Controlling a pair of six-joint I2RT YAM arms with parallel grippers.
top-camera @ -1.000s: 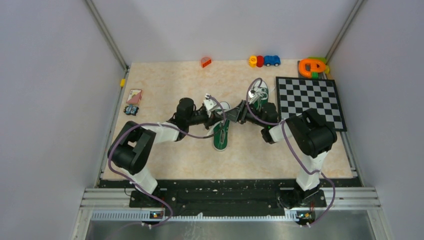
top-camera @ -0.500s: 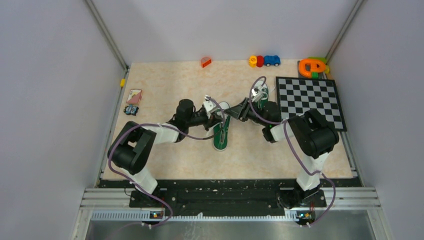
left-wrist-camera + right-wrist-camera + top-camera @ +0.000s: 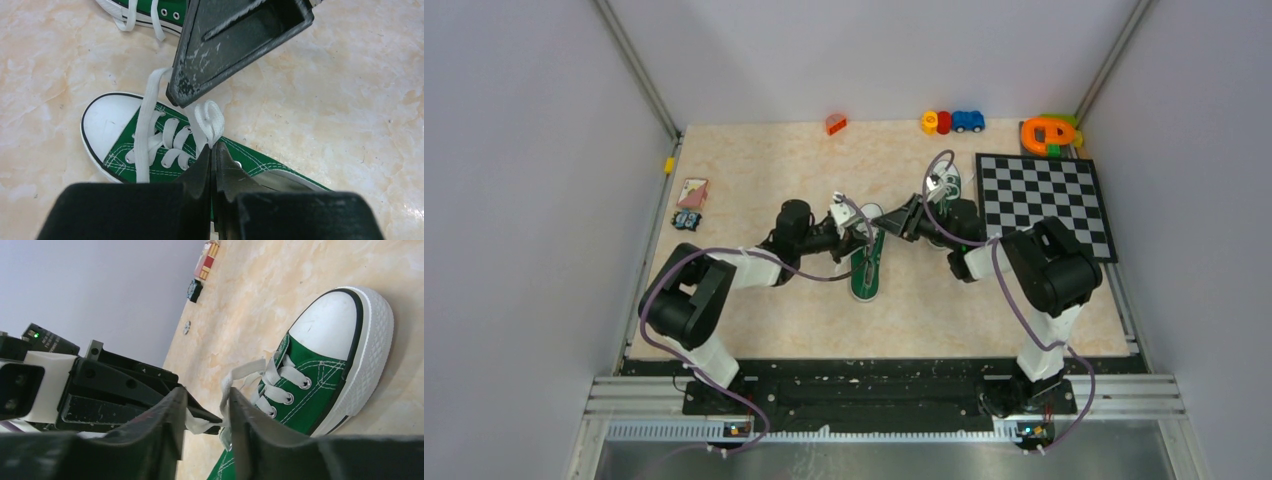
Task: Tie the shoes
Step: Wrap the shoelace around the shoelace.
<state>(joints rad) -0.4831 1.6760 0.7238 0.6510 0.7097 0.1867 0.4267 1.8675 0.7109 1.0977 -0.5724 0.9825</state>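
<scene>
Left gripper pinched shut on lace loop of sneaker, worktop centre. Right gripper jaws apart around lace strand. Lace looks limp and light, so pinch near the loop base.

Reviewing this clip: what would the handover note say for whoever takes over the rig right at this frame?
Left gripper: shut on a lace loop held over the near shoe.
Right gripper: open, jaws straddling a lace strand of the same shoe, not clamped on it.
Where: the near shoe lies mid-table between the two grippers; the second shoe lies just beyond it, laces trailing loose.
Done: one loop formed and pinched. No bow on either shoe.
Left: grip the strand, finish this bow, then tie the second shoe.
</scene>
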